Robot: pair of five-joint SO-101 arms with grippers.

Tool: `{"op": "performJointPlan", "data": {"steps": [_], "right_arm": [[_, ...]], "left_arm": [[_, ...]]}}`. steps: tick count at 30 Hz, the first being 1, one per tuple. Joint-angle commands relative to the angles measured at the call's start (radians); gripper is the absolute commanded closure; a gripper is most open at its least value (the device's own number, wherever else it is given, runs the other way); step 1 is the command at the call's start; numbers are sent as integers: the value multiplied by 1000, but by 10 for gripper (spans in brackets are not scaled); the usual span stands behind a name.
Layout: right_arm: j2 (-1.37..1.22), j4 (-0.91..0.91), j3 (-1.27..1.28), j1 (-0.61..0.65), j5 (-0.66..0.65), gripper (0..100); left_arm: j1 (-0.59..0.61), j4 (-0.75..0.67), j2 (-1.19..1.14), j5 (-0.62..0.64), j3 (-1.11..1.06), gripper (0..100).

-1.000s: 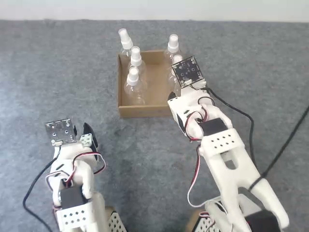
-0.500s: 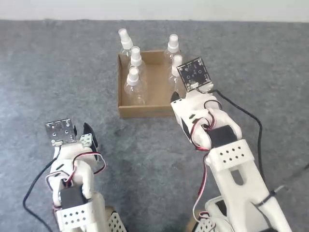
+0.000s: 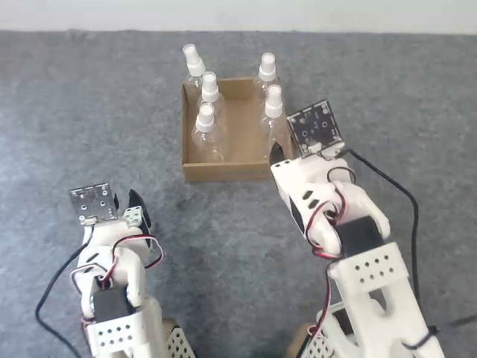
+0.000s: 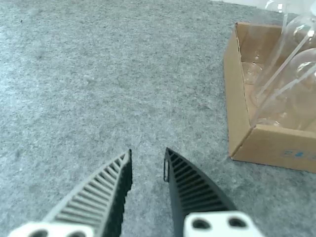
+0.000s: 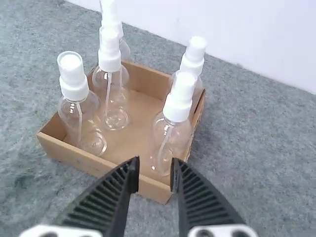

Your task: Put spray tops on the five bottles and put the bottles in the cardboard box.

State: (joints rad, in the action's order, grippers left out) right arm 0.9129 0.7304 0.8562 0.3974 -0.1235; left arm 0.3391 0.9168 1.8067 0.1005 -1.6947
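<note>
Right gripper (image 5: pixel 152 174): jaws are held slightly apart with a narrow gap, and nothing is pinched between them. The tips are poised just above the near wall of the cardboard box (image 5: pixel 74 153), close in front of the nearest bottle (image 5: pixel 170 133) at the box's near right corner. That bottle is stood upright inside the box and is capped with a white spray top (image 5: pixel 178 96). Two more capped bottles are seen upright inside along the opposite side, one near the front (image 5: pixel 79 113) and one behind it (image 5: pixel 109 89). A fourth bottle (image 5: pixel 193 54) and a fifth (image 5: pixel 111 19) are placed at the far wall, both capped; whether they are inside or just behind the wall cannot be told. In the high view the right arm (image 3: pixel 335 216) is stretched to the box's (image 3: pixel 223 171) front right corner. Left gripper (image 4: pixel 148 158): jaws are likewise parted by a narrow gap, with nothing gripped, and are held low over the bare gray carpet (image 4: pixel 98 74). The box (image 4: pixel 242 113) is seen well off to one side of it, with clear bottles (image 4: pixel 291 94) showing over the wall. In the high view the left arm (image 3: pixel 112 253) is folded back near the front edge, well apart from the box.
</note>
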Motion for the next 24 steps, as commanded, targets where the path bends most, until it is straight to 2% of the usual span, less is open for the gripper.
{"op": "performJointPlan", "data": {"steps": [1, 21, 24], "right_arm": [[96, 2, 9, 2, 9, 937], [542, 4, 167, -1, 9, 972], [582, 5, 167, -36, 9, 972]], "left_arm": [[5, -2, 14, -5, 10, 901], [0, -2, 14, -5, 10, 901], [0, -2, 14, -5, 10, 901]]}}
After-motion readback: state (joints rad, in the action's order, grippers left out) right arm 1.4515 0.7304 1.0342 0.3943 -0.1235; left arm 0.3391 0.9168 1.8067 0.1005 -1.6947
